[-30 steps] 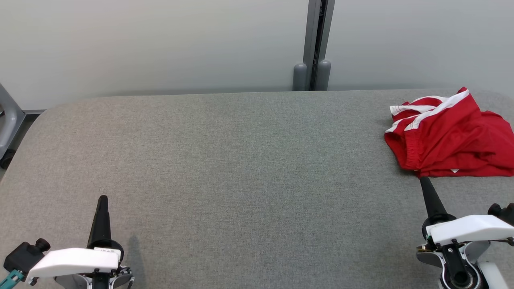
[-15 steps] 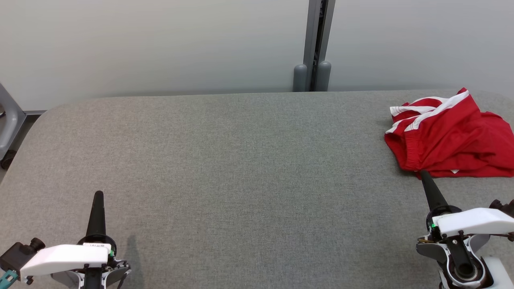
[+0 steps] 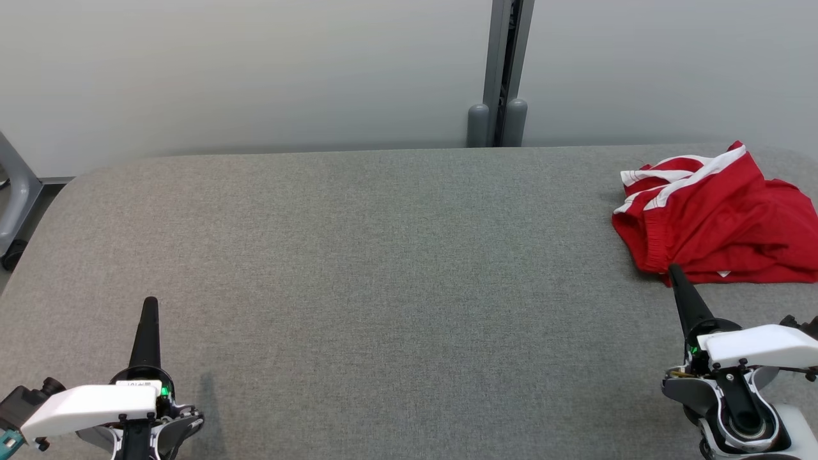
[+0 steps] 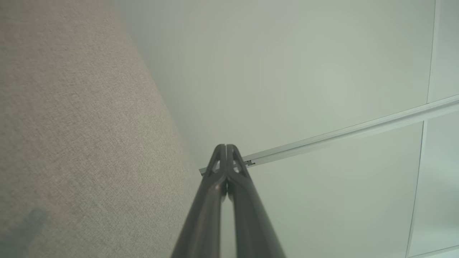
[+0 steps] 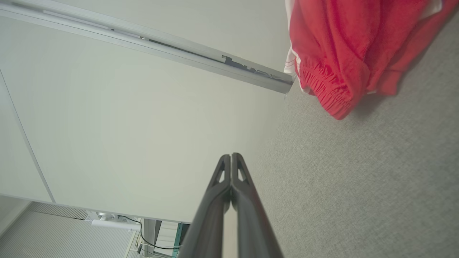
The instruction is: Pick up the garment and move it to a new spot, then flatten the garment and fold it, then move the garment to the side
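the garment (image 3: 716, 217), a pair of red shorts with white stripes, lies bunched up just ahead of the right gripper (image 3: 673, 271). that gripper is clenched with nothing in it: in the right wrist view its two dark fingers (image 5: 218, 200) press together along their length and meet at the tip of the right gripper (image 5: 231, 156). in the head view the tip lines up with the near edge of the cloth, but the right wrist view shows a stretch of bare table (image 5: 358, 179) between the fingers and the garment (image 5: 344, 53), so they are apart. the nearest part of the shorts there is the gathered elastic waistband (image 5: 322, 93), with folds of red cloth piled behind it.

the left gripper (image 3: 150, 301) hangs over the near left part of the table (image 3: 383, 255), well apart from the garment. it is clenched too and holds nothing: in the left wrist view the left gripper (image 4: 226, 147) shows both fingers touching at the tip.

the table has a grey woven cover and rounded corners. the shorts sit at its far right, and part of them runs past the right edge of the head view. behind the table stands a pale wall (image 3: 255, 64), split by an upright grey post (image 3: 501, 64) with two rounded grey caps (image 3: 476, 124) at its foot. the post also shows as a slanted strip in the right wrist view (image 5: 179, 50) and in the left wrist view (image 4: 340, 130). at the far left, beside the table, are a grey frame (image 3: 13, 185) and a small dark wheel (image 3: 9, 253).
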Robot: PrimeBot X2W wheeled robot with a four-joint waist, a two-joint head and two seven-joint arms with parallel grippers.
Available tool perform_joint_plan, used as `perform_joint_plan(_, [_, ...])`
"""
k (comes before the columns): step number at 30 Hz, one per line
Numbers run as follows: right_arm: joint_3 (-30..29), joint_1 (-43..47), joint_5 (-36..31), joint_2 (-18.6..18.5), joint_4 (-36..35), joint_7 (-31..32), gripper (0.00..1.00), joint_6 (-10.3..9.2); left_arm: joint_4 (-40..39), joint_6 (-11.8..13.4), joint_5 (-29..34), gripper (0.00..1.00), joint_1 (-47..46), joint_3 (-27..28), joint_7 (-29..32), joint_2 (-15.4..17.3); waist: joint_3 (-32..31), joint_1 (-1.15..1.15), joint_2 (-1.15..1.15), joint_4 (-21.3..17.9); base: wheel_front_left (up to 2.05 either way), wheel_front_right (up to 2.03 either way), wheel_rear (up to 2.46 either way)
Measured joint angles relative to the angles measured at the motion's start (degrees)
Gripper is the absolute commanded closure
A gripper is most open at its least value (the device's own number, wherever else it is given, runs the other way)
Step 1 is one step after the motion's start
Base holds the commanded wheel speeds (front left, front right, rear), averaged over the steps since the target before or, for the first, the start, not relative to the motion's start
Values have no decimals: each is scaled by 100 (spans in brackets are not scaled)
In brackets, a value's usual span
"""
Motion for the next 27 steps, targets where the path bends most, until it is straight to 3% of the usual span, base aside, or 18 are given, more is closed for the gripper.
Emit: perform_joint_plan(27, [-126, -191, 1071, 40, 120, 322, 100, 0, -41, 0, -1122, 100, -125, 143, 280, -8, -35, 0, 0, 10, 0, 0, 0])
